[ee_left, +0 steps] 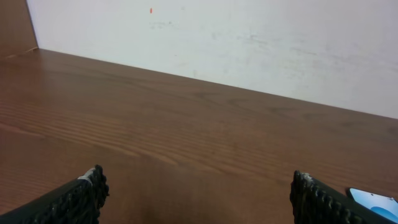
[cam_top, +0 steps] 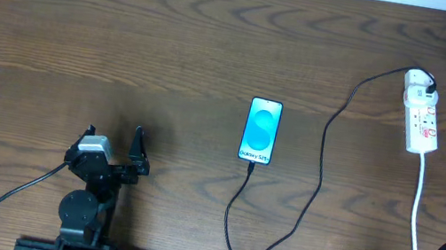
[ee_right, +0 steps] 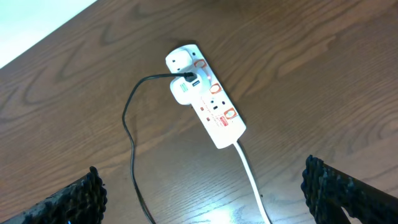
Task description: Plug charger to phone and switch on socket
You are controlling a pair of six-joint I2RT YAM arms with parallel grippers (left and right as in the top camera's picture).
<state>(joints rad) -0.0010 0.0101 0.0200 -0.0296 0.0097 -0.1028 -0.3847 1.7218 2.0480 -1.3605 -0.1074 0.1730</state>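
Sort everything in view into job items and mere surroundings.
Job: slim blue-screened smartphone; long thin black charger cable; narrow white power strip with red marks.
Not the job: thick white power-strip cord; brown wooden table; white wall.

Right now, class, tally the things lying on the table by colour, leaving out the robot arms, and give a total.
Blue: 1, the phone
Black: 1, the charger cable
White: 1, the power strip with its cord
Total: 3
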